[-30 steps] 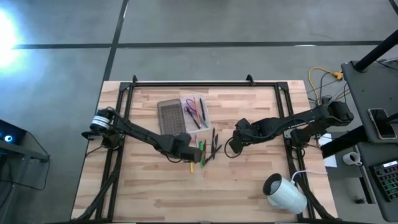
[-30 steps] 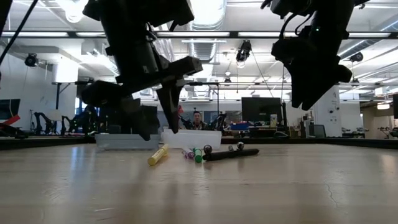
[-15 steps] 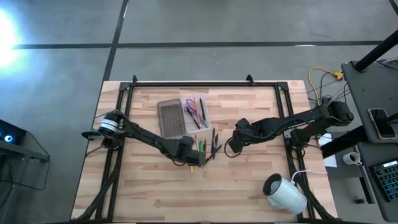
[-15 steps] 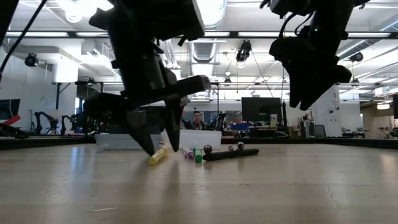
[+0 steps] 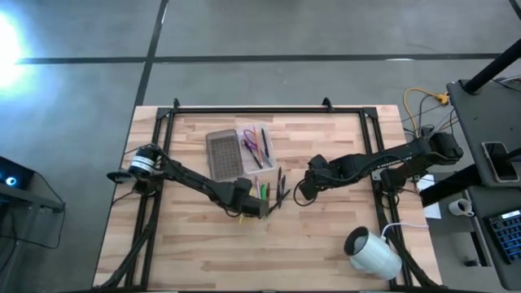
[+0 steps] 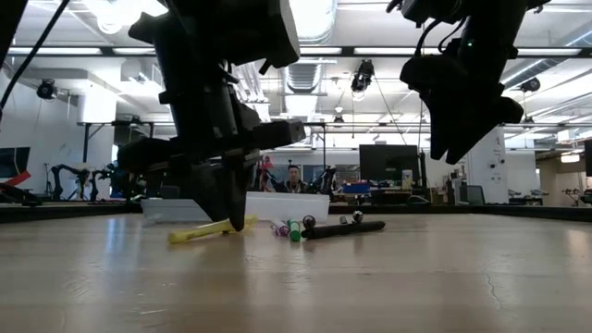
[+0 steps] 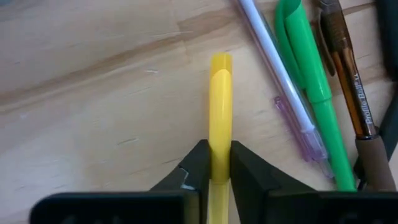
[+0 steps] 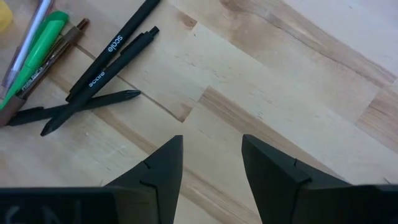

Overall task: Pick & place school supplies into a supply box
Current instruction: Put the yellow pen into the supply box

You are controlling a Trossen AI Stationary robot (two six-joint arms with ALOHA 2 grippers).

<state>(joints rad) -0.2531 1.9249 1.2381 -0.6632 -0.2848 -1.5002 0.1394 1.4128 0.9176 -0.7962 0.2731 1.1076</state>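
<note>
A yellow marker (image 7: 219, 106) lies at the near-left edge of a loose cluster of pens (image 5: 274, 189) on the wooden table: a green marker (image 7: 306, 74), a clear purple-tipped pen (image 7: 283, 87), a brown pen (image 7: 348, 81) and black pens (image 8: 112, 46). My left gripper (image 5: 254, 209) is down at the table and shut on the yellow marker (image 6: 208, 229). My right gripper (image 5: 303, 192) hangs open and empty above bare wood just right of the cluster. The clear tray (image 5: 255, 146), holding pens and purple scissors, and its grey lid (image 5: 224, 155) lie side by side farther back. My left gripper pinches the yellow marker's barrel (image 7: 219, 140) between its two fingers (image 7: 200, 165). The fingers come from above, pointing down, and lie across the marker. The marker lies low at the table (image 6: 185, 235); whether it is lifted clear I cannot tell.
A white open canister lies at the near right corner. Black frame rails (image 5: 163, 146) run along the table's left, right and far sides. Bare wood lies toward the near edge (image 5: 244, 260).
My left gripper has gone down onto the yellow marker and shut on it; half a second ago its fingers stood open on either side of it. The marker has swung around and now shows longer across the low view. My right gripper has kept still.
</note>
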